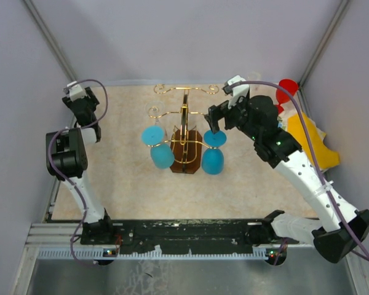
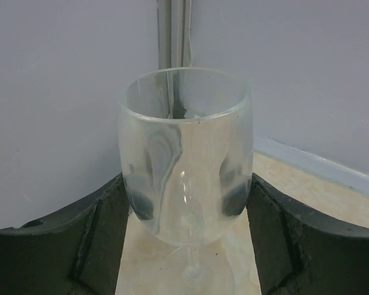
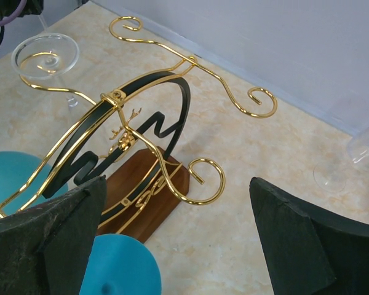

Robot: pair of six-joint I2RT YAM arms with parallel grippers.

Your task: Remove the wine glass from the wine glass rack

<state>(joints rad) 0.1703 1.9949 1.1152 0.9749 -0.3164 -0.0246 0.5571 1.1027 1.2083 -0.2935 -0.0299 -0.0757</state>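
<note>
Left end effector (image 2: 186, 209) held one wine glass (image 2: 186, 153); right end effector (image 3: 177, 184) was wide by two blue glasses (image 1: 162, 155) on the rack (image 3: 149, 117).

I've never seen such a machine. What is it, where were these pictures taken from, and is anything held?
These are two robot arms at a table's near edge. One picture looks down from above; the others come from cameras on each wrist. On the beige tabletop stands a gold wire wine glass rack on a dark wooden base, with two blue wine glasses hanging from it. The left gripper is shut on a clear wine glass. The right gripper is open, facing the rack.
</note>
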